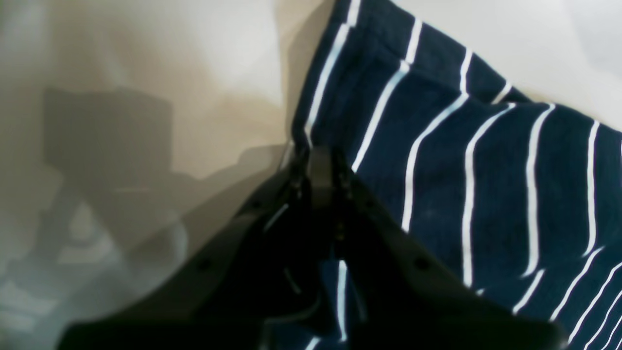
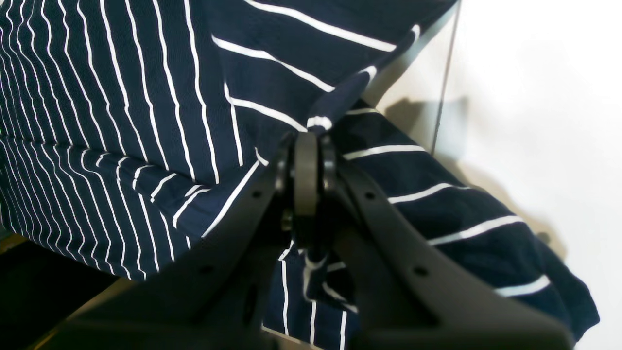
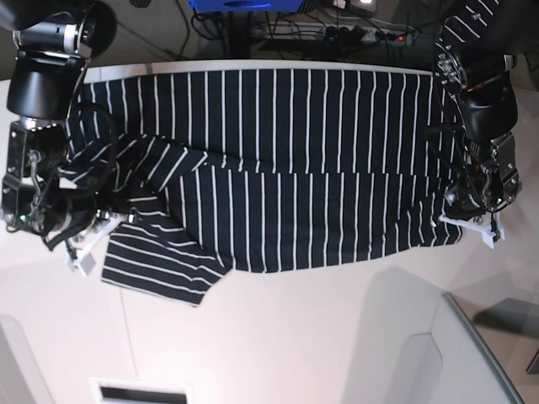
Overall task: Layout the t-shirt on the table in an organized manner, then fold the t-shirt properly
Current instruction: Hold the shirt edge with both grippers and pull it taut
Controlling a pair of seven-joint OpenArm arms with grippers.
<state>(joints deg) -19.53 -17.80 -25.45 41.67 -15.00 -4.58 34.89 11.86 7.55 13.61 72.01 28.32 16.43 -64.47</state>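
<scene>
The dark navy t-shirt (image 3: 295, 168) with thin white stripes lies spread across the far half of the off-white table (image 3: 295, 337). One sleeve is folded over at the left. My right gripper (image 2: 306, 146) is shut on a bunched fold of the t-shirt (image 2: 121, 97) near that sleeve; in the base view the right gripper (image 3: 93, 231) sits at the left edge of the cloth. My left gripper (image 1: 323, 165) is shut on the t-shirt (image 1: 486, 170) at its edge, low over the table (image 1: 194, 48). The base view has the left gripper (image 3: 472, 215) at the cloth's right corner.
Cables and a power strip (image 3: 370, 34) lie beyond the table's far edge. A grey angular panel (image 3: 472, 353) sits at the near right. A small white slot (image 3: 139, 391) shows at the near edge. The seam line (image 2: 444, 73) runs beside the cloth.
</scene>
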